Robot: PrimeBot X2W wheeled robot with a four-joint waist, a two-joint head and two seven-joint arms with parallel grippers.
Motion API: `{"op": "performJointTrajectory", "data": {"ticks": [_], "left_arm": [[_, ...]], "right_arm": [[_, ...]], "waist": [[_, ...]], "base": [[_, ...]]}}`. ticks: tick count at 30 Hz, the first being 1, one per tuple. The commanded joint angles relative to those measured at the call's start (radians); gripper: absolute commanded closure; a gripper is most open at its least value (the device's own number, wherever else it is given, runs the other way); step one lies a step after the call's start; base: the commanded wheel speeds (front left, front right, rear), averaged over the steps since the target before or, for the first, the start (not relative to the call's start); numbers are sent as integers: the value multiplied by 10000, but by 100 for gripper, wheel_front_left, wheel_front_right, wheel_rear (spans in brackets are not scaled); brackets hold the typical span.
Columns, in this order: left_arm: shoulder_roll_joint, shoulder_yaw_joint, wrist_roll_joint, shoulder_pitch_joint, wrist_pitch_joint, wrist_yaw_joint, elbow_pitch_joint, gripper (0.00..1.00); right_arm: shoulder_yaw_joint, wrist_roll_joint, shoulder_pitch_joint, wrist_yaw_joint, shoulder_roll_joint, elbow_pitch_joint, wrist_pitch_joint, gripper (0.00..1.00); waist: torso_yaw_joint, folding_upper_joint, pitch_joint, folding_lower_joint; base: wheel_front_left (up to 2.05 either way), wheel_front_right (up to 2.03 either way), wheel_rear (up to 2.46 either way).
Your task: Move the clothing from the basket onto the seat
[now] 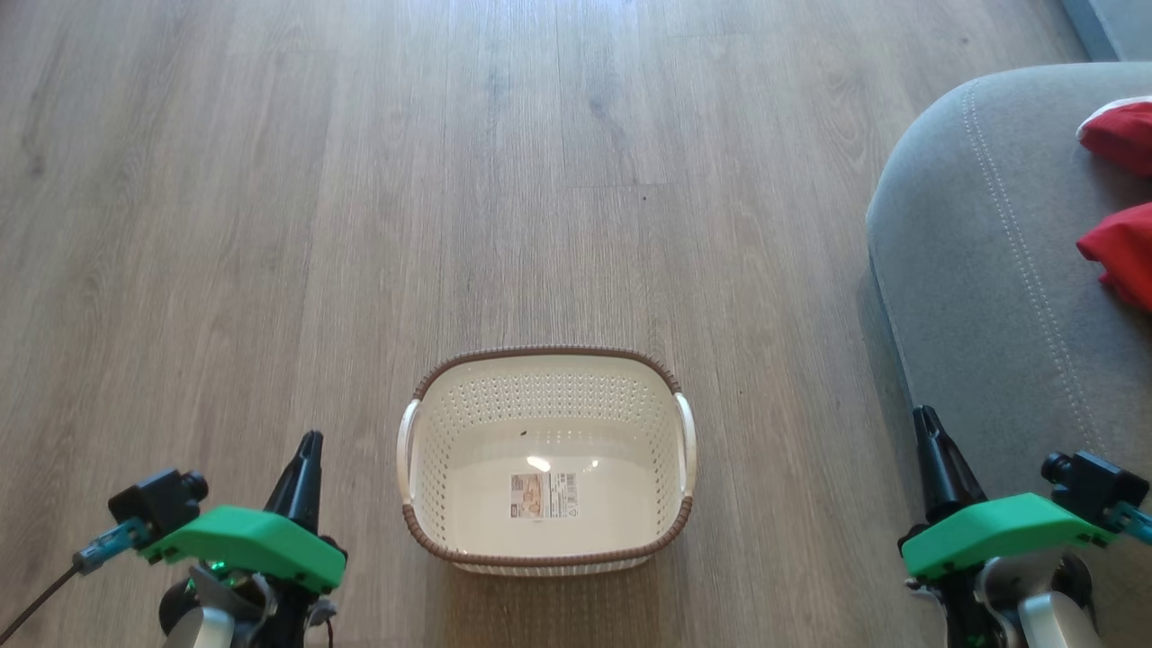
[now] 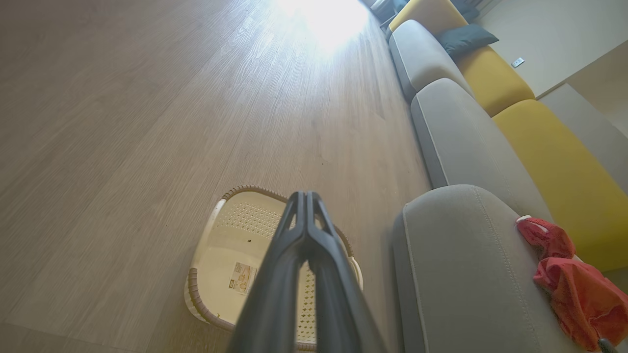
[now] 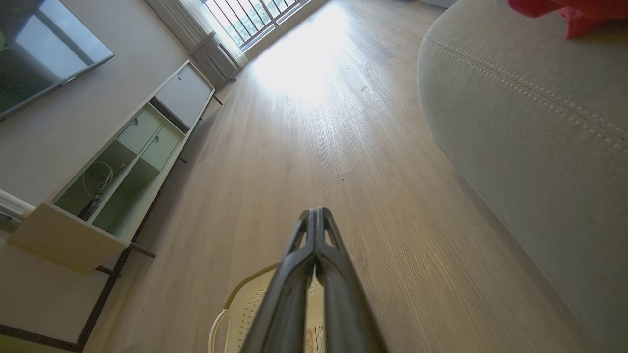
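While the left gripper [image 1: 310, 443] hangs at near left, jaws pressed tight together w/ nothing between them, the basket [image 1: 549, 418] sits at near centre on the floor, bare inside but for its barcode sticker [image 1: 544, 495]. At near right the right gripper [image 1: 927, 427] matches it: jaws fully closed, nothing held, just beside the seat's rounded edge. The seat [image 1: 981, 270], grey w/ a pale stitch line, runs up the right side. The clothing [image 1: 1120, 243] lies on it at far right as two red bundles, one w/ white trim, well apart from the basket.

Judged from that, the task looks done or v. nearly so: basket empty, both grippers empty. The head view's edge cuts the bundles off, but the left wrist view has the clothing [image 2: 574, 284] resting on top of the cushion, near a yellow backrest [image 2: 554, 166].

Surface: grey-brown wood-look plank floor [image 1: 270, 225], w/ glare from a far window [image 3: 250, 19]. Room: a living rm, low TV cabinet [image 3: 122, 171] off to the left, more grey seats farther along on the right.
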Motion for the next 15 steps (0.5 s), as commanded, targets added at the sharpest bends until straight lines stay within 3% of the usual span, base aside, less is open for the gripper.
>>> {"op": "performJointTrajectory", "data": {"ticks": [1, 15], "left_arm": [[24, 323, -234, -347, 43, -88, -347, 100], [-183, 772, -1560, -322, 447, -271, -469, 100]], "right_arm": [[17, 294, -449, 0, -54, -364, 46, 100], [-86, 2067, -513, 0, -57, -389, 407, 100]], "waist": [[0, 0, -8, 0], [4, 0, -110, 0]], "base": [[0, 0, 0], [0, 0, 0]]}}
